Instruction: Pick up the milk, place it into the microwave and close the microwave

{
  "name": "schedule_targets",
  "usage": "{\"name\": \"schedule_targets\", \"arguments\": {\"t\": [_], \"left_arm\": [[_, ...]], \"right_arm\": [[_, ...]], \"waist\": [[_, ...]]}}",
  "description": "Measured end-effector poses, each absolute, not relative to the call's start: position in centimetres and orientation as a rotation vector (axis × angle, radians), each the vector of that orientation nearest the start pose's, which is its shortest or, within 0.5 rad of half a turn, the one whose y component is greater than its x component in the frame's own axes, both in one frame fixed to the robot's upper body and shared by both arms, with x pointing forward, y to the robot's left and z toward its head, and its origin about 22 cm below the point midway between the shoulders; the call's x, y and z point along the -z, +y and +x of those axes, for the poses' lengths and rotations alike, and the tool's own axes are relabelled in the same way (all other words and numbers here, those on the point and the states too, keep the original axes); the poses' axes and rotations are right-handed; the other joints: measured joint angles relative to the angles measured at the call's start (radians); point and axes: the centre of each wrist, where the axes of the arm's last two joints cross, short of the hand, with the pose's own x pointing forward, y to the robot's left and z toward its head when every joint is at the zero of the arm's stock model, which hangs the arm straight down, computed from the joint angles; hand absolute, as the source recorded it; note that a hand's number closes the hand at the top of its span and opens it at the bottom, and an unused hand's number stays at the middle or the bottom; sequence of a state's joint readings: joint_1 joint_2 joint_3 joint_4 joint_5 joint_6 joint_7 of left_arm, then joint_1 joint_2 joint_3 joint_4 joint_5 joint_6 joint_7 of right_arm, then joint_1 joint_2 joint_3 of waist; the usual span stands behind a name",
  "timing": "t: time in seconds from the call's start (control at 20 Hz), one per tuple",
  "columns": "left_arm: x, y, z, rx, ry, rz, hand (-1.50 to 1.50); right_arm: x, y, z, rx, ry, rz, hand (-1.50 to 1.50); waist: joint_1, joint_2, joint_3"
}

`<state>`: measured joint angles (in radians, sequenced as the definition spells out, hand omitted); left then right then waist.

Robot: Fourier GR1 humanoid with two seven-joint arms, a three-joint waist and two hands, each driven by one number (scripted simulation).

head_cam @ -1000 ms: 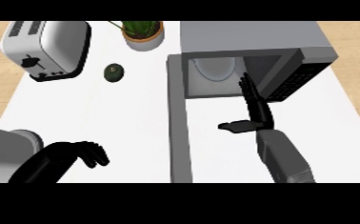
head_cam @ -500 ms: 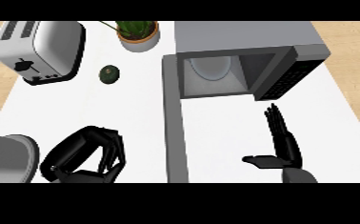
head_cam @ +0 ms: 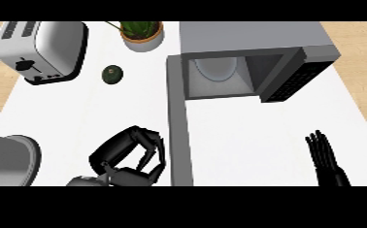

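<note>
Right hand (head_cam: 326, 160) beside open microwave (head_cam: 251, 59)

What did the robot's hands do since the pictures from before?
The right hand pulled back from the microwave toward the lower right corner, fingers straight. The left hand moved right, up toward the middle, and curled; what it holds, if anything, can't be seen. The microwave door stayed open. Toaster, plant pot and avocado did not move.

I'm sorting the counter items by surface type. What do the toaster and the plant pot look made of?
The toaster looks like brushed or polished metal: silvery-grey body with soft highlights, black lever. The plant pot looks like unglazed clay or matte ceramic: flat off-white with a tan-brown rim, no shine. Neither is certain.
</note>
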<state>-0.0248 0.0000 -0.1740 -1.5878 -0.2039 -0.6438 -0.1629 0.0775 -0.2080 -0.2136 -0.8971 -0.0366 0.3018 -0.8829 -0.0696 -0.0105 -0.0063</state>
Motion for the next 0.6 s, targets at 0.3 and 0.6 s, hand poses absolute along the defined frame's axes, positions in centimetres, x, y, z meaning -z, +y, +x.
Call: {"name": "schedule_targets", "arguments": {"t": [0.3,0.6], "left_arm": [[1.0,13.6,24.1,0.841,-1.611,-0.595,1.5],[2.9,8.7,22.4,0.881,-1.559,-0.625,1.5]], "right_arm": [[10.0,-36.5,12.6,0.018,-1.811,0.02,-1.5],[6.0,-35.5,11.5,-0.001,-1.869,0.148,-1.5]], "waist": [[0.004,0.004,0.001],[0.001,0.008,0.001]]}}
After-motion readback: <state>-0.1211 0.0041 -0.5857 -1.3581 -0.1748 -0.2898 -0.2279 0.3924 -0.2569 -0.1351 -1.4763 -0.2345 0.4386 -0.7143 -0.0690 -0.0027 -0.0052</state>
